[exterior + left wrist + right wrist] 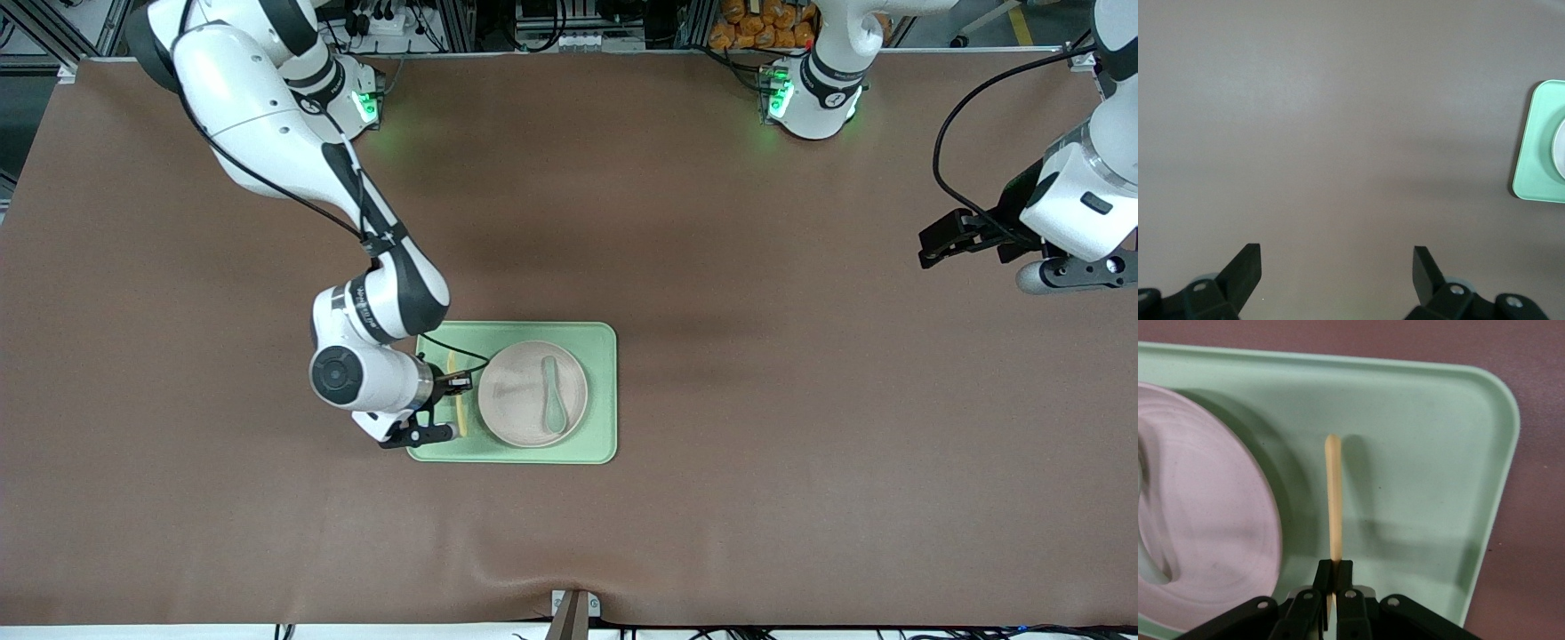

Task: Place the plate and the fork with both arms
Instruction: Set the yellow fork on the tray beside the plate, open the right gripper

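The pale pink plate (532, 394) sits on the light-green tray (597, 391) with a grey-green spoon (552, 396) lying in it. The yellow fork (460, 404) lies edge-on over the tray, beside the plate toward the right arm's end. My right gripper (460, 384) is shut on the fork. In the right wrist view the fork (1333, 503) sticks out from the closed fingers (1325, 577) over the tray (1425, 453), next to the plate (1211, 513). My left gripper (929, 246) is open and empty above bare table at the left arm's end, seen wide apart in its wrist view (1337, 270).
The brown table mat (711, 267) surrounds the tray. In the left wrist view a corner of the tray (1535, 147) shows at the edge. The arm bases (805, 98) with green lights stand along the table's back edge.
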